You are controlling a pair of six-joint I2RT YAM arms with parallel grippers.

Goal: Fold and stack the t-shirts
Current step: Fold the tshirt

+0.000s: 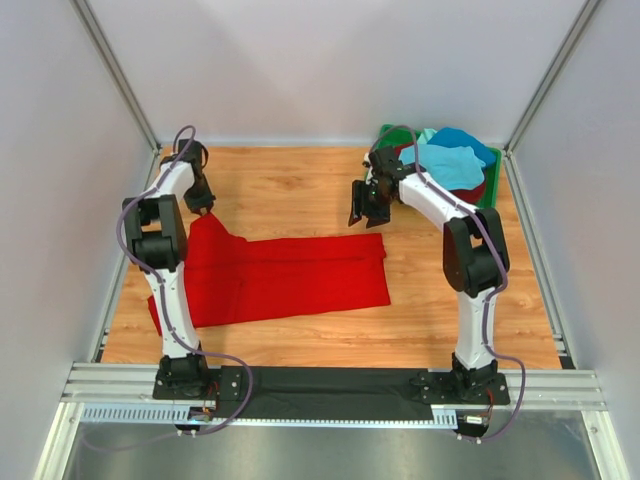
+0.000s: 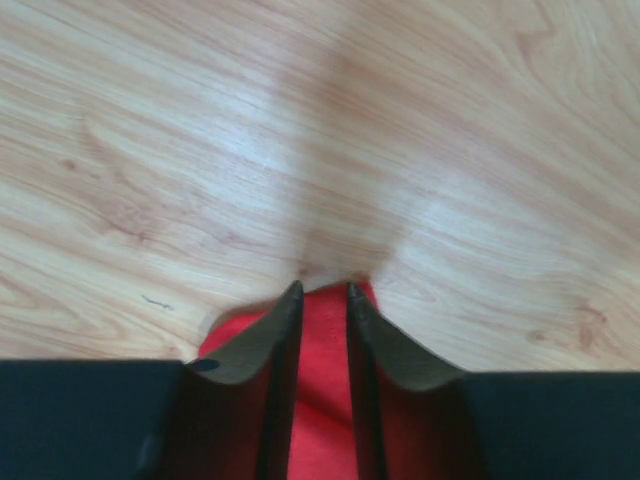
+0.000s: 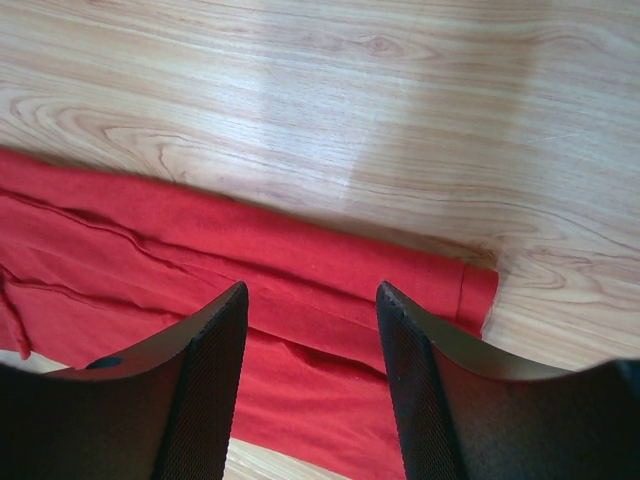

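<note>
Near the tabletop's point(image 1: 300, 190) far-left corner, left pincer point(image 2: 322, 290) narrow astride red t-shirt point(image 1: 290, 280), grip unclear; right pincer point(image 3: 312, 288) wide, empty.

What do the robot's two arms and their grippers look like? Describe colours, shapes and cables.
Both the left arm and right arm have white links, black joints and black bases. A purplish-grey cable loops along each. The left gripper and right gripper have black, tapering fingers.
</note>
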